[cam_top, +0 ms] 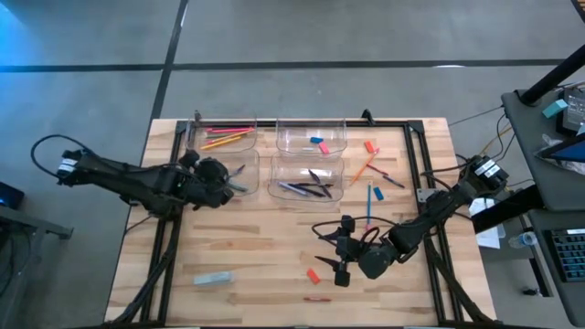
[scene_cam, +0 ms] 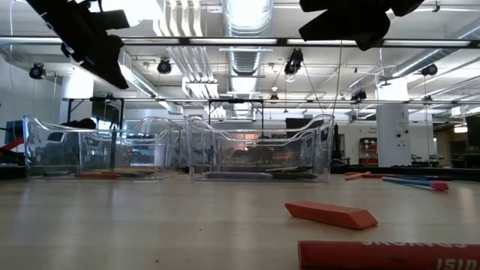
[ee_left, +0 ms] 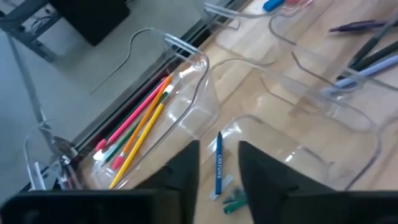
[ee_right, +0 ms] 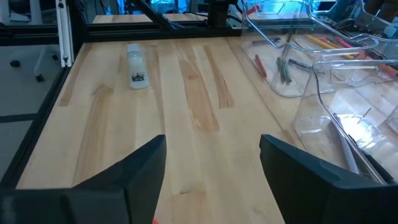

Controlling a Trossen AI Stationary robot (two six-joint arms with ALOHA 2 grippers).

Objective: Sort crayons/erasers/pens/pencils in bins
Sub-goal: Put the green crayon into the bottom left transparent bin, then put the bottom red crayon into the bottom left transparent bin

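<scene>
1. I hold the left gripper (cam_top: 218, 169) at the frame's centre-left, fingers slightly apart above the lower-left bin (ee_left: 298, 155); a blue crayon (ee_left: 218, 164) lies inside, apparently just dropped.
2. My right gripper (cam_top: 340, 259), lower centre-right, gapes wide over a red eraser (cam_top: 313, 275) on the surface (cam_top: 256, 265); next, I judge: descend, close.
</scene>
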